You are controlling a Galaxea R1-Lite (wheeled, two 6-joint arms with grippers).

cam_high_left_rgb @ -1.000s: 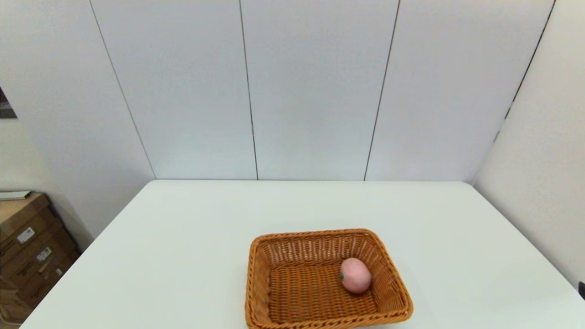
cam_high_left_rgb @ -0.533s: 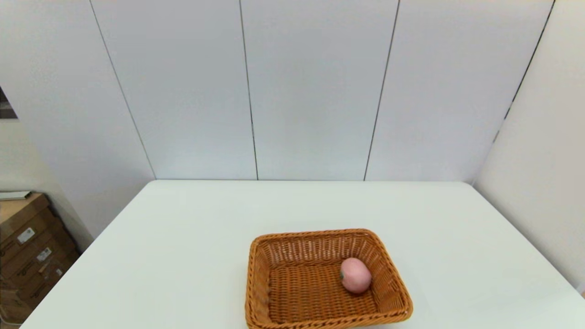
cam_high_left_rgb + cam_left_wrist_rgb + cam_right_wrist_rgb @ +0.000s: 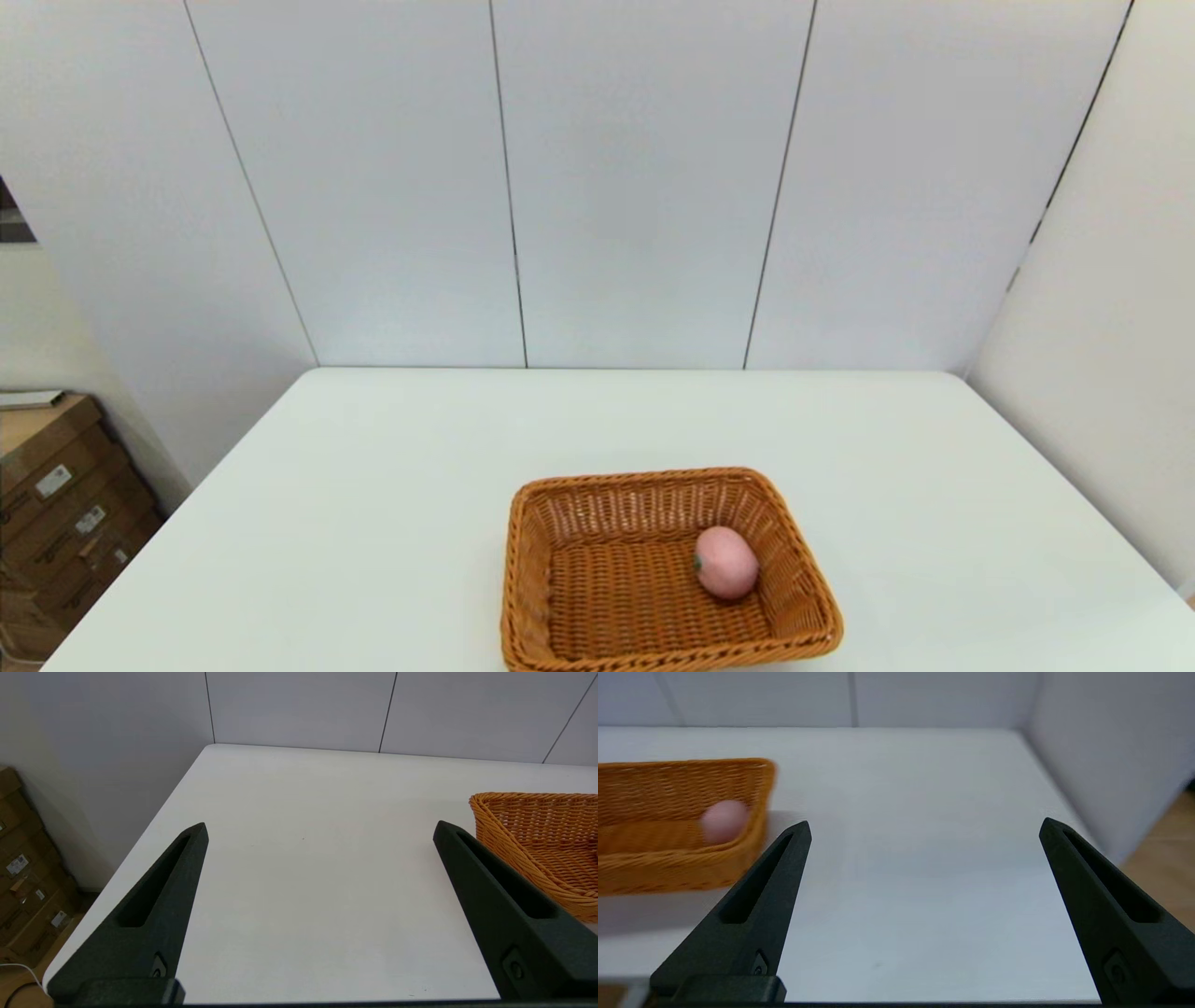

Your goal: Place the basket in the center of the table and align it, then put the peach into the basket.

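Observation:
The orange-brown wicker basket [image 3: 579, 597] sits on the white table [image 3: 373, 485], near its front edge and about midway across. Inside it, against the right wall, lies the pale pink peach [image 3: 725, 562]. Neither arm shows in the head view. In the left wrist view my left gripper [image 3: 320, 830] stands open over bare table, with a corner of the basket [image 3: 532, 830] off to its side. My right gripper [image 3: 924, 828] is open too, back from the table's near right part; the basket [image 3: 682, 788] and the peach [image 3: 723, 820] lie beyond one finger.
White wall panels [image 3: 644, 187] close off the table's far side and a wall [image 3: 1102, 280] runs along its right. Cardboard boxes [image 3: 56, 504] are stacked on the floor left of the table.
A dark bit of the right arm at the head view's right edge one second ago has left the picture. Basket and peach have not moved.

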